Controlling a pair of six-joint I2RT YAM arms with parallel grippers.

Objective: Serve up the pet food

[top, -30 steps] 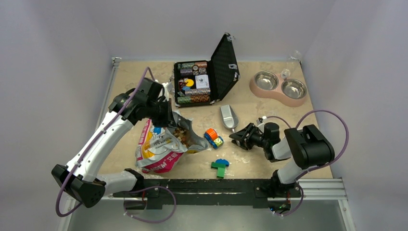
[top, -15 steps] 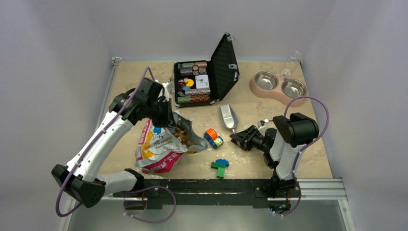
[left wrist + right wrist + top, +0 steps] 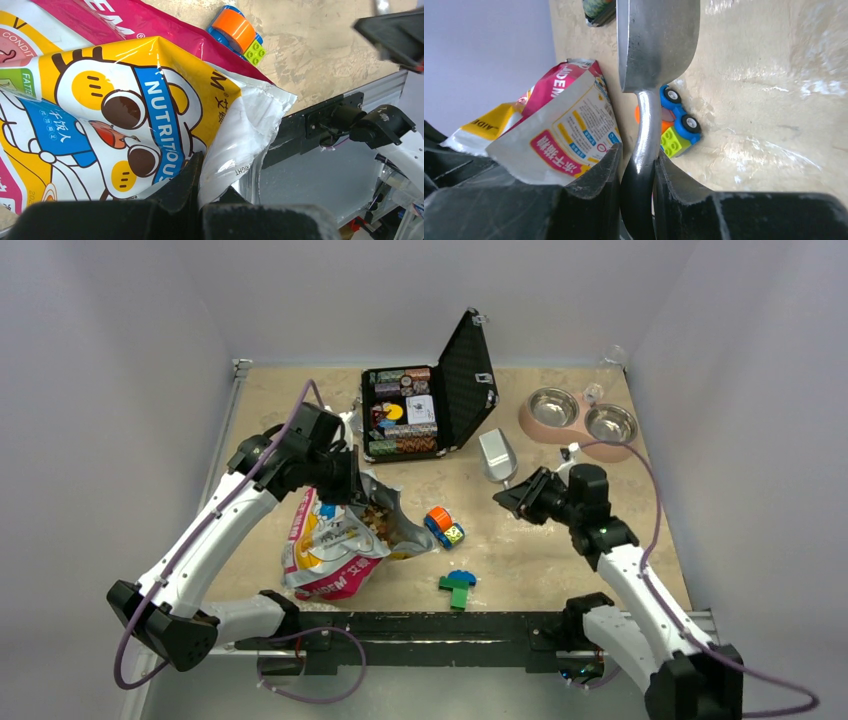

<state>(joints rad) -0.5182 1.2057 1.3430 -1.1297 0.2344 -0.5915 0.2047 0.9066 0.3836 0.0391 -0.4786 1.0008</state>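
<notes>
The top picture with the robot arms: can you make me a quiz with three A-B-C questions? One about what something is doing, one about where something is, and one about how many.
1. What is the left pincer doing?
A. Pinching the food bag
B. Hanging wide open
C. Hiding out of sight

2. Where is the metal scoop?
A. In the left pincer
B. In the right pincer
C. Lying loose

3. How many steel bowls sit in the pink feeder?
A. One
B. Two
C. Four

Answers:
1 A, the left wrist view shows it squeezing the bag's edge.
2 B, the right wrist view shows it clamped on the scoop's handle.
3 B, two shiny bowls sit side by side.
</notes>
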